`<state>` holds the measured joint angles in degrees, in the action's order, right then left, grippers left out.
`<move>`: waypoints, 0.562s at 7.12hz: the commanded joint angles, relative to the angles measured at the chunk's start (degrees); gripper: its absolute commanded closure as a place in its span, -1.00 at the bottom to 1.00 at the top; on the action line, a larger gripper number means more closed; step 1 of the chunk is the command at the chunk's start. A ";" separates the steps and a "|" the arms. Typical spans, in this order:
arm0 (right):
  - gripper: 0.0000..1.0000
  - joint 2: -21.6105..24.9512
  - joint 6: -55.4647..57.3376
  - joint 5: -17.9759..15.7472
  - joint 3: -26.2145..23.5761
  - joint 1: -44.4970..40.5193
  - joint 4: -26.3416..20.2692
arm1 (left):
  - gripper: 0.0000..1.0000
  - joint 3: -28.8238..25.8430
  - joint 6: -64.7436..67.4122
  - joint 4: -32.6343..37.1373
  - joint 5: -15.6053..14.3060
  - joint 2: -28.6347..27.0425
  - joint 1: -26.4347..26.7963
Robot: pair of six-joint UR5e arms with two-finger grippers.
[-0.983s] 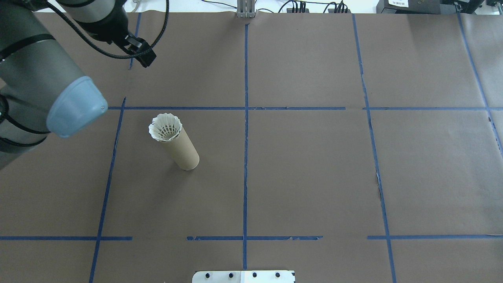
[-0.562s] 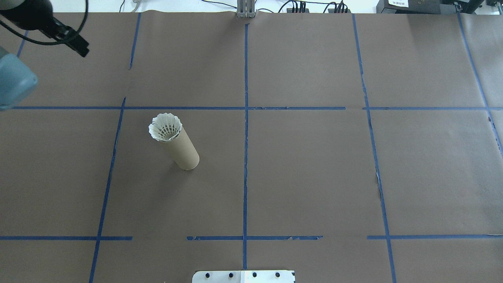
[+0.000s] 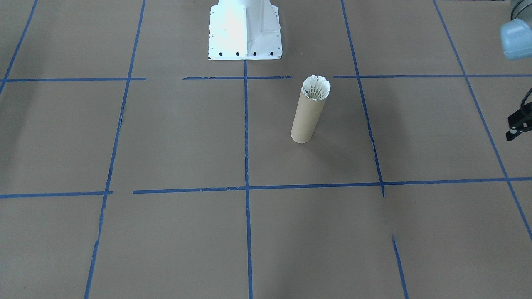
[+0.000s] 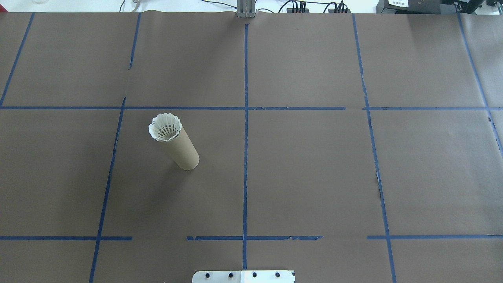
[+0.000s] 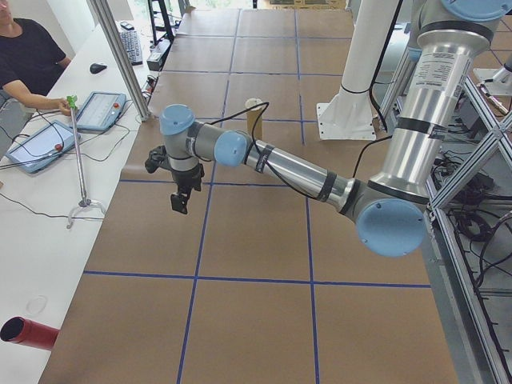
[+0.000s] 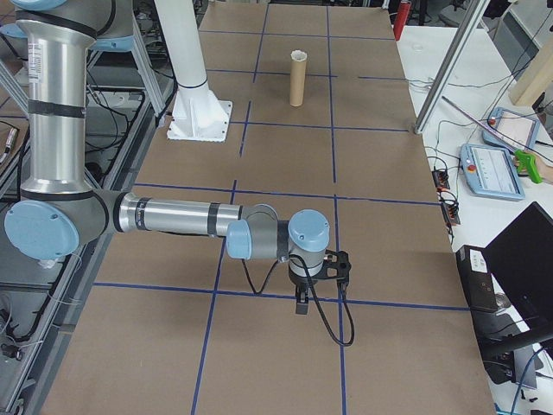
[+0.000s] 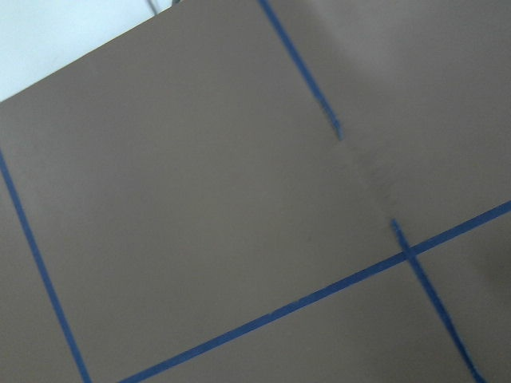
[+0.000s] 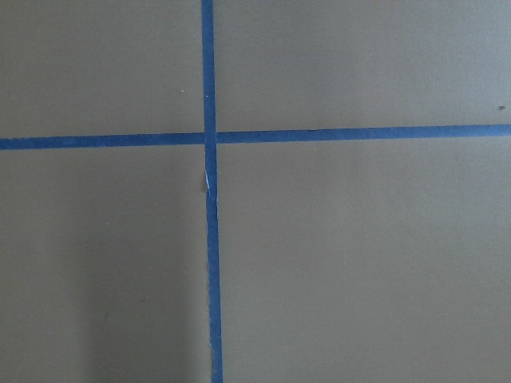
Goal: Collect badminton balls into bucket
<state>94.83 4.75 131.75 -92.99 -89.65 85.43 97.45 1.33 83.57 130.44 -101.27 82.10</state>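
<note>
**A:** Where does the shuttlecock (image 4: 165,127) sit?

**B:** In the mouth of the brown cardboard tube (image 4: 181,148), feather skirt flaring just above the rim. The tube stands upright on the tabletop (image 4: 306,173), in the square left of the centre tape line (image 4: 245,137) in the overhead view. The front-facing view shows the same: shuttlecock (image 3: 316,88) on top, tube (image 3: 306,116) a little way in front of the white robot base (image 3: 244,29).

**A:** Anything crowding it?

**B:** No contact with anything. The brown paper around it carries only the blue tape grid (torn in places).

**A:** And the arms?

**B:** Both well away from the tube. The left gripper (image 5: 179,198) hangs over the tabletop near the operators' edge in the left side view; a sliver of it shows at the right border of the front-facing view. The right gripper (image 6: 301,303) hovers above a tape crossing at the far end of the table from the tube.

**A:** Spread or pressed together?

**B:** I cannot tell for either; the fingers are too small and dark, and the right wrist camera shows only paper and tape, the left one also a white surface beyond the paper's edge.

**A:** What lies off the paper?

**B:** A person (image 5: 28,60) sits at the side bench by a tablet (image 5: 100,110), with a thin stand (image 5: 80,160) and a red cylinder (image 5: 28,332) nearby. The right side view shows a teach pendant (image 6: 492,170).
</note>
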 commanded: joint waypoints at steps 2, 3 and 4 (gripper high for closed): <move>-1.00 0.00 0.00 0.00 0.00 0.00 0.00 | -1.00 -2.60 -0.19 0.55 1.49 7.74 3.77; -1.00 0.00 0.00 0.00 0.00 0.00 0.00 | -1.00 -6.44 -0.19 4.64 1.49 8.10 3.77; -1.00 0.00 0.00 0.00 0.00 0.00 0.00 | -1.00 -9.44 -0.10 6.59 1.49 8.11 3.77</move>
<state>94.83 4.74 131.75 -92.97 -89.65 85.43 91.74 1.16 87.36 131.90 -93.52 85.81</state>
